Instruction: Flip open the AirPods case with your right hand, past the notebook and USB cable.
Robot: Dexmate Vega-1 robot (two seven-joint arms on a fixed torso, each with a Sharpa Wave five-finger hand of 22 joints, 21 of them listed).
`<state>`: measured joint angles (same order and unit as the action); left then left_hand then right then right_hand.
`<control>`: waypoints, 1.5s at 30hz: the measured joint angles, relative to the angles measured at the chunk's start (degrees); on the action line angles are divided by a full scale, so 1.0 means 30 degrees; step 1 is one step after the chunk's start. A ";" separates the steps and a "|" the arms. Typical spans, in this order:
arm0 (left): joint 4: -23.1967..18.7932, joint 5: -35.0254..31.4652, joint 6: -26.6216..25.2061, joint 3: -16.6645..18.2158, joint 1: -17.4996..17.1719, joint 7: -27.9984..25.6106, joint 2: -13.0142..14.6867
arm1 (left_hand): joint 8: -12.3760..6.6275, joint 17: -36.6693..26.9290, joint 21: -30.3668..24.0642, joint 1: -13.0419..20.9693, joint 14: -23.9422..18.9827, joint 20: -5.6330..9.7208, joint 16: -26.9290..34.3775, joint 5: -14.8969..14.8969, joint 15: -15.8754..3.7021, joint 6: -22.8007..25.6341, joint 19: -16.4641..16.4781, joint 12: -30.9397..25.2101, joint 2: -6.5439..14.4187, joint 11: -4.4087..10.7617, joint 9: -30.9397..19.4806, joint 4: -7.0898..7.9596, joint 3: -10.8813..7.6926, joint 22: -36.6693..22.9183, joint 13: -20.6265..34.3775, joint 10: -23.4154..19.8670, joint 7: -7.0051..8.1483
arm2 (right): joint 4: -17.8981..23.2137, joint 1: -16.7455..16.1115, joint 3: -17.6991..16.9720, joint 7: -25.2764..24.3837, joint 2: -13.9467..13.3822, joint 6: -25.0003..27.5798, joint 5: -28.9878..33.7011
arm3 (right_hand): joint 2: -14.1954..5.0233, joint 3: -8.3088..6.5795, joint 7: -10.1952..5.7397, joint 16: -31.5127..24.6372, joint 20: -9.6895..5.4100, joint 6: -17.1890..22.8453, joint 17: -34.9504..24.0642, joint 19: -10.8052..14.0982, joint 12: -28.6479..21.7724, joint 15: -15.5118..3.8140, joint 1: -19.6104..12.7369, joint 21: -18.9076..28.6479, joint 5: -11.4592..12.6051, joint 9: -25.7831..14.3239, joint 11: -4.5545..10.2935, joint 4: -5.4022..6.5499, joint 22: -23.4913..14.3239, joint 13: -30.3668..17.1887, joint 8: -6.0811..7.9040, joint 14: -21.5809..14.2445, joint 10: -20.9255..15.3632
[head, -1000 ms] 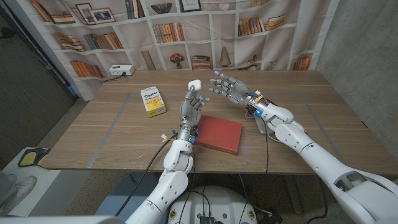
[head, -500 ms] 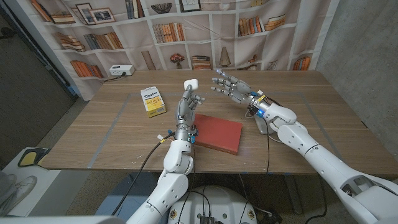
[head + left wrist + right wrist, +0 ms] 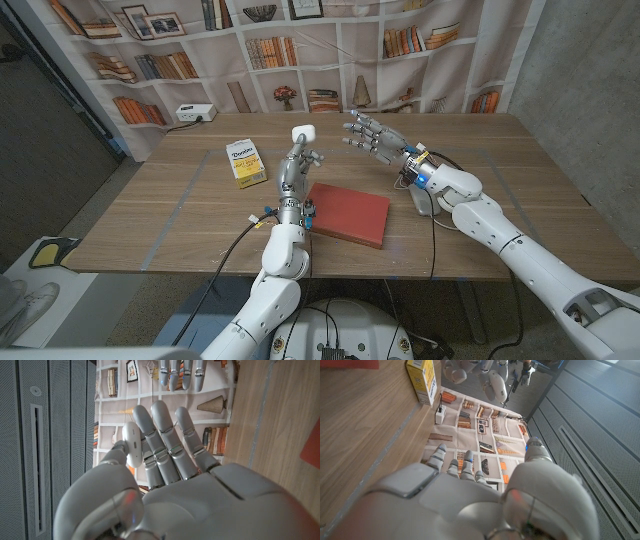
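The white AirPods case (image 3: 302, 133) is held up above the table, pinched at the fingertips of my left hand (image 3: 291, 168), which points forward, about level. In the left wrist view the case (image 3: 131, 443) sits between the thumb and fingers and looks closed. My right hand (image 3: 372, 136) hovers to the right of the case with a clear gap, fingers spread and holding nothing; its fingertips (image 3: 177, 372) point toward the case. The red notebook (image 3: 347, 213) lies on the table below both hands. A black cable (image 3: 431, 222) runs along my right forearm.
A yellow box (image 3: 245, 162) stands on the table left of my left hand, also in the right wrist view (image 3: 422, 380). A white power strip (image 3: 194, 113) sits at the far left edge. A bookshelf backdrop hangs behind the wooden table (image 3: 520, 190).
My left hand has turned more edge-on and carried the case slightly left. My right hand has barely moved, still spread.
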<state>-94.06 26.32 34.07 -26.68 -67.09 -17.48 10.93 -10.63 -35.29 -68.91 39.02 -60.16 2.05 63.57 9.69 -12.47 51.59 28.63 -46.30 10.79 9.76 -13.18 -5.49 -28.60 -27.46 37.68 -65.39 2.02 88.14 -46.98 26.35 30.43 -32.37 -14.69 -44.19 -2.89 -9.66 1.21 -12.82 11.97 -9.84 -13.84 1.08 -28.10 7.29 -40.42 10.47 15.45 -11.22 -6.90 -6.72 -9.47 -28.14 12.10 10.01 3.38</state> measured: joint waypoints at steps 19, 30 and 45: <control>0.0337 -0.2249 0.0175 0.0068 0.0163 -0.1359 0.0096 | 0.0018 -0.0001 -0.0073 -0.0001 -0.0001 0.0001 -0.0002 -0.0044 0.0002 -0.0042 -0.0203 0.0181 -0.0002 0.0001 0.0002 0.0078 0.0077 0.0510 -0.0266 -0.0001 0.0184 | 0.4051 -0.1027 0.0026 -0.3581 -0.1908 0.0847 0.2163 | -0.0104 -0.0105 0.0003 0.0000 0.0034 0.0000 0.0089 -0.0174 0.0544 0.0000 -0.0104 0.0000 -0.0107 0.0000 -0.0056 -0.0104 0.0001 0.0341 0.0000 0.0000 0.0057; 0.0867 -0.2740 0.0106 0.0028 0.0440 -0.1725 0.0029 | 0.0029 0.0088 -0.0202 -0.0006 -0.0002 0.0001 0.0072 0.0024 0.0002 -0.0046 -0.0202 0.0180 -0.0008 0.0002 0.0003 0.0078 0.0078 0.0749 -0.0265 0.0000 0.0186 | 0.5955 -0.1244 0.0094 -0.7144 -0.2634 0.2465 0.4879 | 0.0103 0.0145 0.0004 0.0000 0.0000 0.0001 0.0129 -0.0554 0.1278 0.0000 0.0314 0.0000 -0.0945 0.0000 -0.0115 -0.0068 0.0001 0.0949 -0.0001 0.0000 0.0117; 0.1441 -0.2456 -0.0048 -0.0165 0.0826 -0.1463 0.0018 | 0.0034 0.0086 -0.0342 -0.0040 0.0211 -0.0066 0.0144 0.0021 -0.0002 -0.0034 -0.0268 0.0176 -0.0041 0.0002 0.0004 0.0079 0.0078 0.1016 -0.0237 0.0000 0.0172 | 0.8030 -0.1146 0.0357 -0.9417 -0.3370 0.4530 0.7066 | 0.0324 0.0324 0.0005 -0.0072 0.0067 0.0001 0.0268 -0.0621 0.2305 0.0068 0.0534 0.0000 -0.1627 0.0000 -0.0291 -0.0206 0.0001 0.1744 -0.0001 -0.0070 0.0086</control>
<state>-89.74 18.95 33.92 -27.18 -64.61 -21.87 10.99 -10.53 -35.03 -69.94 38.90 -59.53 1.85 64.00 9.75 -12.47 51.49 27.83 -45.78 10.66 9.76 -13.17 -5.26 -28.37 -24.42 36.97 -65.39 2.54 112.23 -50.42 27.42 2.18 -42.48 -1.10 -22.99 -1.91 -8.68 1.22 -13.04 12.18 -9.84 -13.03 -0.78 -21.18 7.50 -38.82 10.47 10.57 -11.22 -7.78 -7.34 -9.47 -22.91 12.10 9.80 3.64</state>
